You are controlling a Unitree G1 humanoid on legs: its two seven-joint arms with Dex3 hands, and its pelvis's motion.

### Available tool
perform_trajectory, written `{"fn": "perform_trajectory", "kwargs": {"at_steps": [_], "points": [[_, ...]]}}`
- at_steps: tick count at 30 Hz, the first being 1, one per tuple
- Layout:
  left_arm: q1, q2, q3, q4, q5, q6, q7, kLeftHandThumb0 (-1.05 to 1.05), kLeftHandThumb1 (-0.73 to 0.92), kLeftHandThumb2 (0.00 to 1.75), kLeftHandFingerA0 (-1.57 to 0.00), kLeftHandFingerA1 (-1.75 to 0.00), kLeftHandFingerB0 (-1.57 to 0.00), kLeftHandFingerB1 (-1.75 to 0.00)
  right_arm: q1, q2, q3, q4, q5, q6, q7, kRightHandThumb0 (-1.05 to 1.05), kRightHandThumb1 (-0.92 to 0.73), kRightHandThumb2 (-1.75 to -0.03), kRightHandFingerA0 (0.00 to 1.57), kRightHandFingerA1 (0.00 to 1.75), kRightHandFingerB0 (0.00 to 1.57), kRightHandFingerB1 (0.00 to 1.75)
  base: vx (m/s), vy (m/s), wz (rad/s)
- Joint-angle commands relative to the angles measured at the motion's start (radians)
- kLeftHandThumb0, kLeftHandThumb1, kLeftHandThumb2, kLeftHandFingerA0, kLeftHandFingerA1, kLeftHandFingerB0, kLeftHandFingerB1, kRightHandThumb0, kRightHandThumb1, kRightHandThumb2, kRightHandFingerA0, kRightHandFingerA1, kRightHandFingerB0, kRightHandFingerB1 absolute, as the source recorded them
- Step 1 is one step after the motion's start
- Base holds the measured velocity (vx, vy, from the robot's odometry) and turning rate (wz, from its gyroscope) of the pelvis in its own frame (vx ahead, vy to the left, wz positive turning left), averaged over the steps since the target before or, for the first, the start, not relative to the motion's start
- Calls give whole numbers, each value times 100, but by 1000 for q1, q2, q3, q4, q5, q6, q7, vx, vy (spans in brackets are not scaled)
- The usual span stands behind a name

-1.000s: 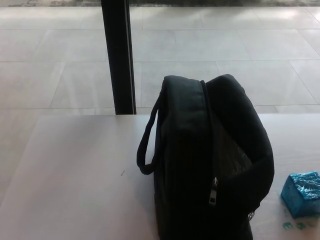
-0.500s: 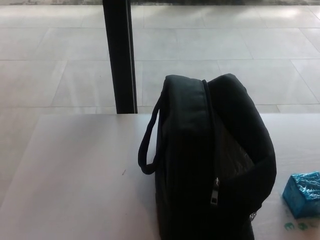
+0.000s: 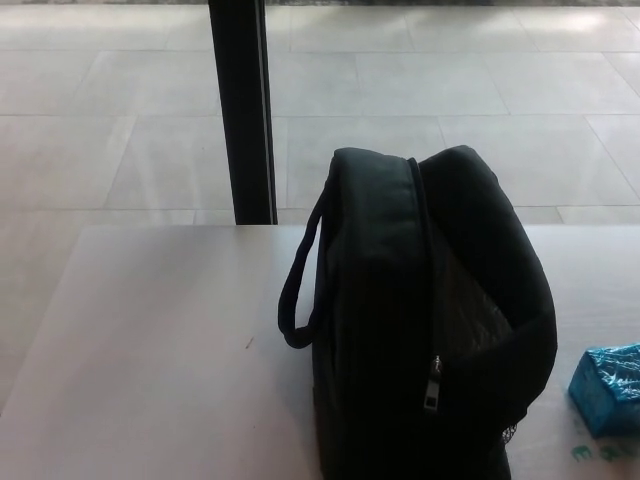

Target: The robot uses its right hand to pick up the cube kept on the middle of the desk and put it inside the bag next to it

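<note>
Slight camera drift; task objects unmoved.

Whole scene has slid slightly right and up across the last second, which indicates head motion, not object motion. Neither hand is in view, so their state cannot be told and no hand-relative position can be given. Cube rests on the desk, just beside the upright black bag, on the robot's right. Zipper opening faces up; grasp remains.
</note>
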State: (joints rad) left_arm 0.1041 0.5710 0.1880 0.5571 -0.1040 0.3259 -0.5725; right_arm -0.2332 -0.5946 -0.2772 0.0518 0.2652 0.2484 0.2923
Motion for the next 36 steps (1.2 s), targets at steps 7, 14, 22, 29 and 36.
{"fn": "perform_trajectory", "kwargs": {"at_steps": [7, 14, 22, 29, 36], "points": [[13, 38, 11, -14, -9, 38, -28, -55, 47, 88, -29, -60, -41, -60, -27, 31, 137, -30, -78, 82, -1, -76, -74, -63, 32, 53, 22, 29, 0, 0, 0], [6, 39, 10, -5, -7, 33, -34, -56, 45, 86, -27, -60, -38, -59, -46, -3, 224, -1, -148, 103, 34, -81, -62, -99, 17, 54, 7, 40, 0, 0, 0], [-5, 38, 7, 0, -1, 48, -28, -60, 45, 84, -30, -59, -33, -55, -141, -92, 430, 107, -340, 163, 53, -105, -71, -113, 0, 11, 2, 4, 0, 0, 0], [-7, 40, 2, -7, 4, 45, -28, -53, 62, 58, -34, -56, -37, -45, -200, -103, 539, 213, -418, 235, 56, -102, -67, -101, 0, 0, 0, 3, 0, 0, 0], [-18, 51, -4, -2, 9, 42, -27, -63, 48, 86, -32, -61, -37, -57, -169, -108, 580, 235, -439, 188, 108, -105, -59, -103, 0, 0, 0, 1, 0, 0, 0]]}}
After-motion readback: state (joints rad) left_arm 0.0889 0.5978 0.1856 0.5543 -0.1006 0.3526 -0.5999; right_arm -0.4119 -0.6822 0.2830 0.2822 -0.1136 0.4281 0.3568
